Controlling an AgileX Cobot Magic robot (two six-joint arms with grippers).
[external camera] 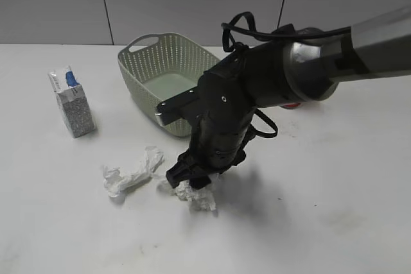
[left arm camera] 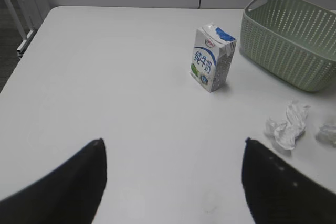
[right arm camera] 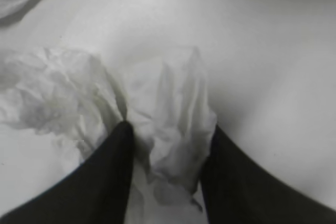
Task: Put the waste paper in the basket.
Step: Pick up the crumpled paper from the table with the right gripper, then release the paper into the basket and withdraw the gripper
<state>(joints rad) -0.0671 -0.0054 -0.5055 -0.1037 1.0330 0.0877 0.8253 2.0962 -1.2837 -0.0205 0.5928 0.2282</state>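
Note:
A crumpled white waste paper (external camera: 199,196) lies on the white table in front of the pale green basket (external camera: 138,72). My right gripper (external camera: 191,181) is down on it. In the right wrist view the two black fingers (right arm camera: 168,135) flank a raised fold of this paper (right arm camera: 173,103). A second crumpled paper (external camera: 131,174) lies to its left, apart from the gripper. My left gripper (left arm camera: 173,148) is wide open and empty above bare table, with that second paper (left arm camera: 287,127) and the basket (left arm camera: 294,35) to its right.
A blue and white milk carton (external camera: 72,102) stands upright at the left of the table; it also shows in the left wrist view (left arm camera: 211,59). The right arm's dark bulk hangs over the basket's front right corner. A small red thing (external camera: 292,104) peeks out behind the arm.

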